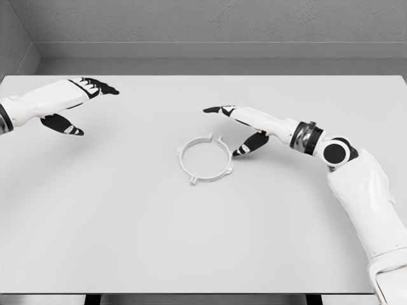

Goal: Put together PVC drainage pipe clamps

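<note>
Matte white table [95, 222]; thin white ring clamp [205, 160], lugged rim.

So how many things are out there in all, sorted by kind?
White ring-shaped pipe clamp: 1
Robot hands: 2, the left hand and the right hand, both open and holding nothing
White table: 1
Total: 4

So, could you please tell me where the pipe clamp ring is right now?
In the head view, the white clamp ring lies flat on the table near the middle, just left of the right hand, far from the left hand.
</note>
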Controlling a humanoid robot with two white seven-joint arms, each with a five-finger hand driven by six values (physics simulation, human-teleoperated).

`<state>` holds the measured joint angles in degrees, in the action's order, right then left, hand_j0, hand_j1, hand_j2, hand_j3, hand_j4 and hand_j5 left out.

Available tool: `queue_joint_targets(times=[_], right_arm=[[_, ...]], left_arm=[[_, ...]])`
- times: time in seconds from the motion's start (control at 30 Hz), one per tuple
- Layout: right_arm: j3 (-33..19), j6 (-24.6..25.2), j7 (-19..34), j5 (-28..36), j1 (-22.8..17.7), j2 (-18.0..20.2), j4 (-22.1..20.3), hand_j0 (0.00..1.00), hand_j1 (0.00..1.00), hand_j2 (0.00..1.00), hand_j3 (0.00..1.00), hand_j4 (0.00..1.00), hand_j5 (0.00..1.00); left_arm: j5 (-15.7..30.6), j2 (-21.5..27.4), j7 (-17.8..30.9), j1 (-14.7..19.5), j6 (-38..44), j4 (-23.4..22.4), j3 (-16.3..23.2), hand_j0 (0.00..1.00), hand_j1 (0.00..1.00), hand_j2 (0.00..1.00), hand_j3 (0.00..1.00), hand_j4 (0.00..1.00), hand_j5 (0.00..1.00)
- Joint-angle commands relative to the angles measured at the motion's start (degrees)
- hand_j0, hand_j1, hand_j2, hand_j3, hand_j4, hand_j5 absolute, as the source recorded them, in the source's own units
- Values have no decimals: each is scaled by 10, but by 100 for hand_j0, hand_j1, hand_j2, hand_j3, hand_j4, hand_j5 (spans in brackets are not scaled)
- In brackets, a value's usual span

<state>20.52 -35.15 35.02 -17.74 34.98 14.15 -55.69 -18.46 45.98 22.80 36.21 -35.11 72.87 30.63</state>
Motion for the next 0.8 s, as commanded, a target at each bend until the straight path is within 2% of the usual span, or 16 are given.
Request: queue_joint_targets(times=[0.0,0.07,0.17,0.3,0.43,0.5,0.67,0.77], right_arm=[[-5,1,0,7,1,14,-2,100,100,100,100,100,100],[-26,1,0,11,-10,47,-35,100,100,100,100,100,100],[-42,1,0,11,-67,69,-111,100,100,100,100,100,100],[-40,1,0,10,-61,65,-110,100,100,100,100,100,100],[-32,1,0,10,-62,57,-114,100,100,100,100,100,100],[-12,1,0,10,-62,56,-114,100,100,100,100,100,100],[-1,1,0,4,-63,33,-114,100,100,100,100,100,100],[0,1,0,5,-75,36,-130,100,100,100,100,100,100]], left_arm=[[10,0,-1,0,1,3,0,100,100,100,100,100,100],[22,1,0,-1,1,4,0,100,100,100,100,100,100],[21,2,1,-3,1,20,0,100,100,100,100,100,100],[25,29,9,-14,1,24,0,100,100,100,100,100,100],[24,27,35,-31,1,26,0,100,100,100,100,100,100],[24,29,35,-32,1,25,-5,100,100,100,100,100,100],[25,40,35,-32,1,25,-6,100,100,100,100,100,100],[25,42,35,-33,1,25,-6,100,100,100,100,100,100]])
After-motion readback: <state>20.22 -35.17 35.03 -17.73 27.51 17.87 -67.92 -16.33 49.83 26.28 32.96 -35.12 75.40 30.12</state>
